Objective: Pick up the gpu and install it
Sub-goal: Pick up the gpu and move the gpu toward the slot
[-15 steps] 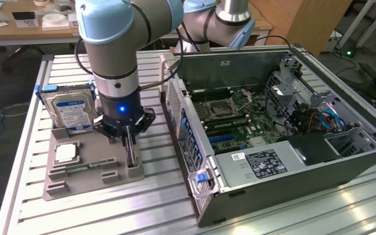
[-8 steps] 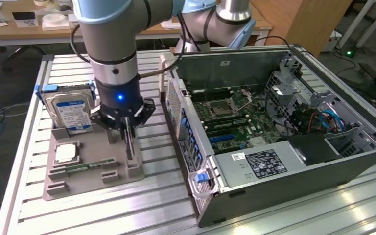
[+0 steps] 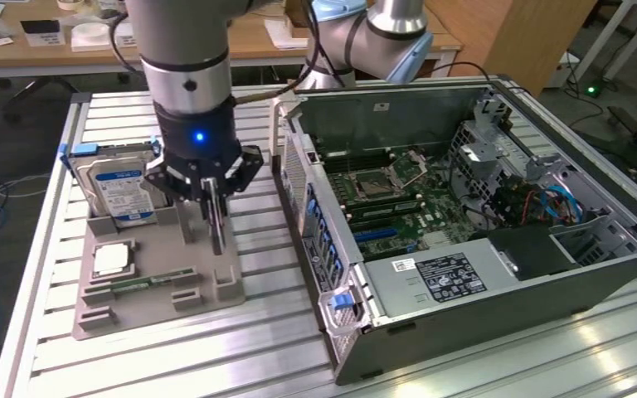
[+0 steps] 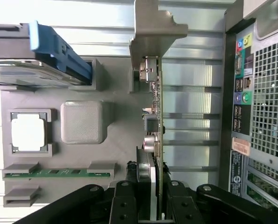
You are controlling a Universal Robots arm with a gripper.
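Note:
The gpu (image 3: 218,228) stands on edge over the grey holder tray (image 3: 169,249), a thin dark card between my fingers. My gripper (image 3: 210,192) hangs straight down over it and is shut on its upper edge. In the wrist view the gpu (image 4: 156,116) runs edge-on away from my gripper (image 4: 149,186), with its silver end bracket (image 4: 155,28) at the far end. I cannot tell whether the card's lower edge still sits in the tray's slot. The open computer case (image 3: 584,282) lies to the exterior view's right, its motherboard (image 3: 396,207) facing up.
On the tray stand a blue-labelled hard drive (image 3: 119,186), a silver processor (image 3: 112,259) and a green memory stick (image 3: 153,282). The case's rear panel (image 4: 265,93) runs close beside the tray. My arm's base (image 3: 363,41) stands behind the case.

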